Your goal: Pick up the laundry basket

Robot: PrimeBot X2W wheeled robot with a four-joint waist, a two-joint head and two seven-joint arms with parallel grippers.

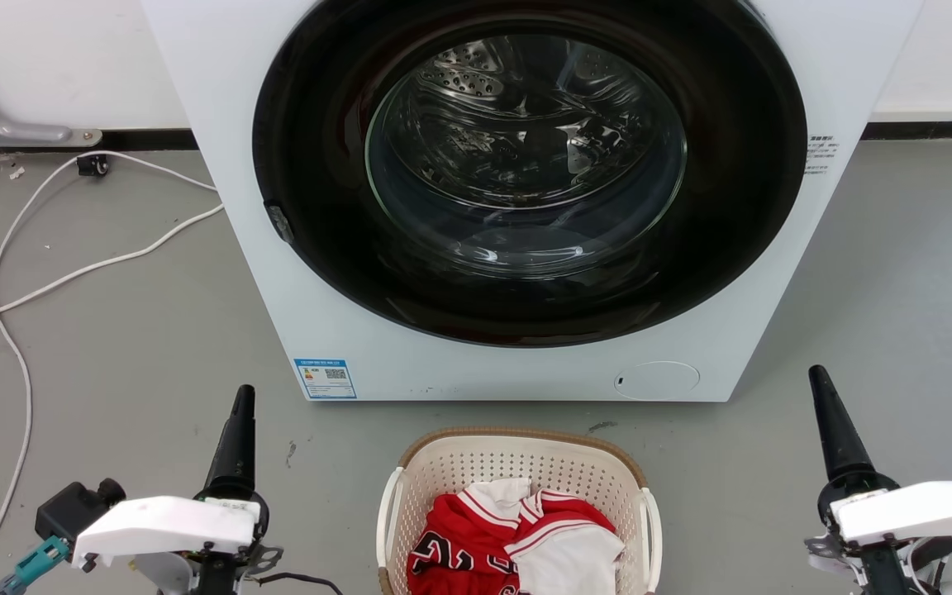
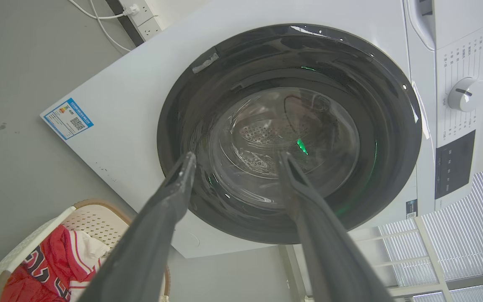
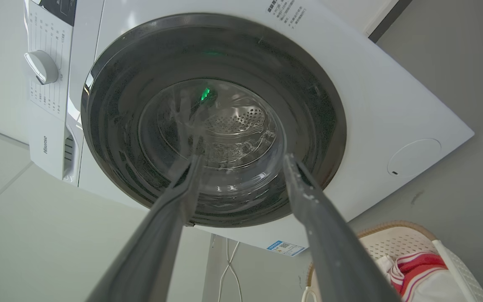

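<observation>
The white washing machine (image 1: pixel 525 207) rises straight ahead of both hands, whose fingers point at its round glass door (image 1: pixel 525 140). The laundry basket (image 1: pixel 517 433) sits on the grey floor (image 1: pixel 112 330) between the two hands, inward of each and below their fingertips. Its far rim is near the machine's foot but apart from it. Red and white jerseys (image 1: pixel 509 537) lie heaped inside. The left hand (image 2: pixel 236 156) is spread wide and holds nothing, and the right hand (image 3: pixel 242 158) is likewise spread and empty. Neither touches the basket.

The step in hand looks like the reach. Each hand should probably drop and turn inward to the white handle on its own side, the left handle (image 1: pixel 389 504) and the right handle (image 1: pixel 652 521). Both should then close together and lift evenly so the load does not tip. Lifting straight up rather than forward should keep the rim off the machine's front, the one thing close enough to obstruct.

A white cable (image 1: pixel 71 273) trails over the floor outward of the left hand, well apart from the basket. A small blue label (image 1: pixel 326 378) sits on the machine's lower corner, ahead of that hand.
</observation>
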